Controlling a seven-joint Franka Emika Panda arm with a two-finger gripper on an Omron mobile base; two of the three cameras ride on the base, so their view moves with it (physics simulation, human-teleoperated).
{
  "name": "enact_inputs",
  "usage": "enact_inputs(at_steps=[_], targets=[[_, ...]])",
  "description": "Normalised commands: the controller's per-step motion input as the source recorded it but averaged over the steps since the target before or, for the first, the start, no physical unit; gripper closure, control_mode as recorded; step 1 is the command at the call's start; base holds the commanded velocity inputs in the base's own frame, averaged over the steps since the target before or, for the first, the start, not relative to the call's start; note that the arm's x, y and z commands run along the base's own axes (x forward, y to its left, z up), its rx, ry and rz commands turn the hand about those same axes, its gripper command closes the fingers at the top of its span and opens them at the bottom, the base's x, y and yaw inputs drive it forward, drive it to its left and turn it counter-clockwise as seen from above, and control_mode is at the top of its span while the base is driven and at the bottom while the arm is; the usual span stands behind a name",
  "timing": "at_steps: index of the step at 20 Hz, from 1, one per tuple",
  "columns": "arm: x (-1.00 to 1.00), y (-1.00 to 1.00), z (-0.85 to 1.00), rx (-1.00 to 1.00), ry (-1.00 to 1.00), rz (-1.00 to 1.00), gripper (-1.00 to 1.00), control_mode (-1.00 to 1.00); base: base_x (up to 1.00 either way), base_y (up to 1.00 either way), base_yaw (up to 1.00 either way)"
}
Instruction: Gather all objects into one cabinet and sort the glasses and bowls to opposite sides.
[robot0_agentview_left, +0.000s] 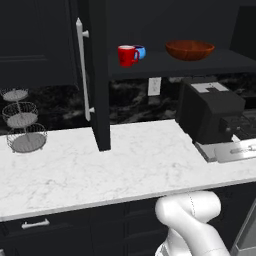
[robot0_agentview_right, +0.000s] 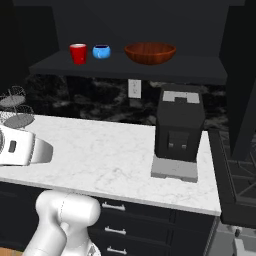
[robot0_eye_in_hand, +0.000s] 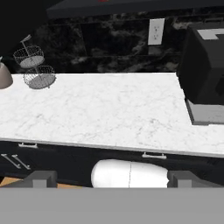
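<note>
The black upper cabinet (robot0_agentview_left: 175, 64) stands open, its tall door (robot0_agentview_left: 97, 75) with a silver bar handle swung out over the counter. On its shelf a red mug (robot0_agentview_left: 127, 55) stands at the left, with a small bright-blue vessel (robot0_agentview_left: 141, 51) right beside it. The wide reddish-brown bowl (robot0_agentview_left: 190, 50) sits apart to the right. The right base view shows the same row: red mug (robot0_agentview_right: 78, 53), blue vessel (robot0_agentview_right: 101, 51), bowl (robot0_agentview_right: 150, 52). My gripper (robot0_eye_in_hand: 112, 179) hangs back from the counter's front edge, open, with nothing between its fingertips (robot0_eye_in_hand: 41, 178).
A black coffee machine (robot0_agentview_left: 210, 112) stands on the white marble counter (robot0_agentview_left: 130, 160) below the shelf's right part. A tiered wire basket stand (robot0_agentview_left: 22, 122) is at the far left. Drawers with short handles (robot0_agentview_right: 115, 206) run under the counter. A stove (robot0_agentview_right: 237, 165) lies to the right.
</note>
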Motion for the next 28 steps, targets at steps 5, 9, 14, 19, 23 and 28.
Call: enact_inputs(at_steps=[5, 9, 14, 19, 23, 28], targets=[[0.0, 0.0, 0.0, 0.0, 0.0, 0.0, -1.0, 1.0, -0.14, 0.19, 0.08], [0.0, 0.0, 0.0, 0.0, 0.0, 0.0, -1.0, 1.0, -0.23, 0.29, 0.12], [0.0, 0.0, 0.0, 0.0, 0.0, 0.0, -1.0, 1.0, -0.48, 0.26, 0.11], [0.0, 0.0, 0.0, 0.0, 0.0, 0.0, -1.0, 1.0, -0.71, 0.35, 0.04], [0.0, 0.0, 0.0, 0.0, 0.0, 0.0, -1.0, 1.0, -0.57, 0.66, 0.05], [0.0, 0.0, 0.0, 0.0, 0.0, 0.0, -1.0, 1.0, -0.24, 0.78, 0.31]])
